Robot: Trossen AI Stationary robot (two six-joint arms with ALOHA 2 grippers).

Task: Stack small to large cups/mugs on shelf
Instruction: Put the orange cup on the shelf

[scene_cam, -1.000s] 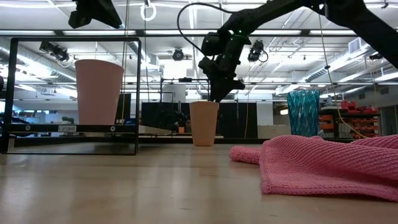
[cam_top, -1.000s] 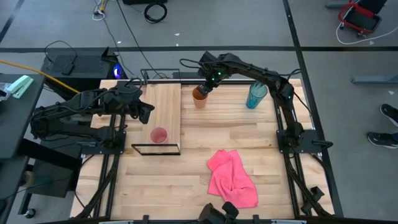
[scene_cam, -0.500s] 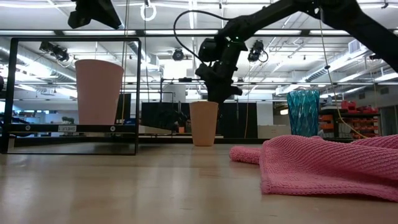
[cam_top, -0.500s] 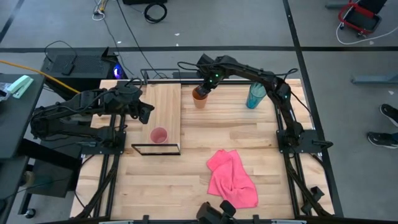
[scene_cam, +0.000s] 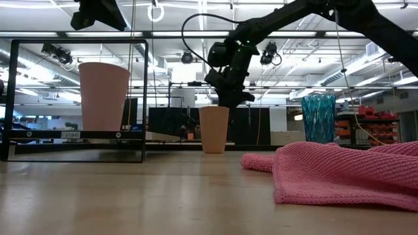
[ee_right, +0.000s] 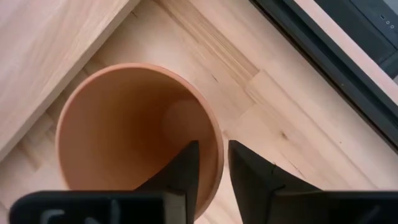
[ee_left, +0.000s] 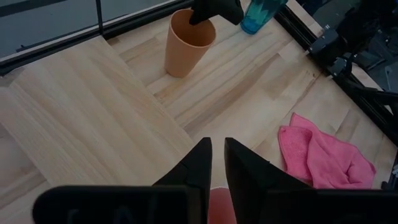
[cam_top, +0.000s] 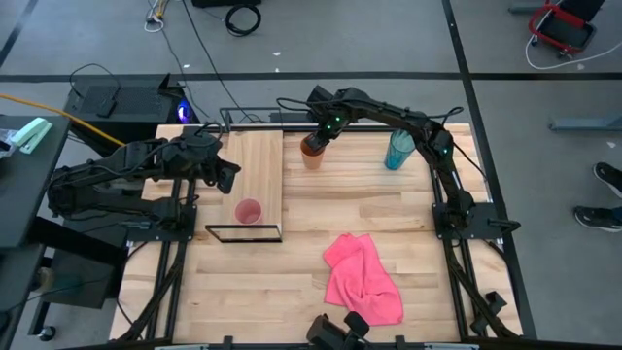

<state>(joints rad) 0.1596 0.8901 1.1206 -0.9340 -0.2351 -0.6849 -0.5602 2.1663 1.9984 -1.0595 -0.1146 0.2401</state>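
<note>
The slatted pale-wood worktop (cam_top: 369, 209) carries everything; at its ten o'clock corner lies the shelf (cam_top: 255, 175), a smooth light-wood plank in a thin black metal frame, with the small pink cup (cam_top: 249, 212) standing upright on its near end. At five o'clock a nubbly knitted pink cloth (cam_top: 364, 280) lies crumpled. The tall ribbed translucent teal tumbler (cam_top: 399, 149) stands at one o'clock, well apart from the matte orange cup (cam_top: 312, 153), a tapered plastic cup at twelve o'clock, just beside the shelf's edge but on the worktop itself. The right pincer (ee_right: 208, 171) sits over that cup's rim, one finger inside and one outside the wall, narrowly apart and seemingly not yet clamped. The left pincer (ee_left: 217, 163) hovers above the shelf at nine o'clock, fingers nearly together and gripping nothing. The risk, as I judge it: a thin, slick, tapered wall pinched at one spot may flex or slip, so the cup could tilt or swing on lifting, clip the shelf's frame, or knock the pink cup when lowered over it.
</note>
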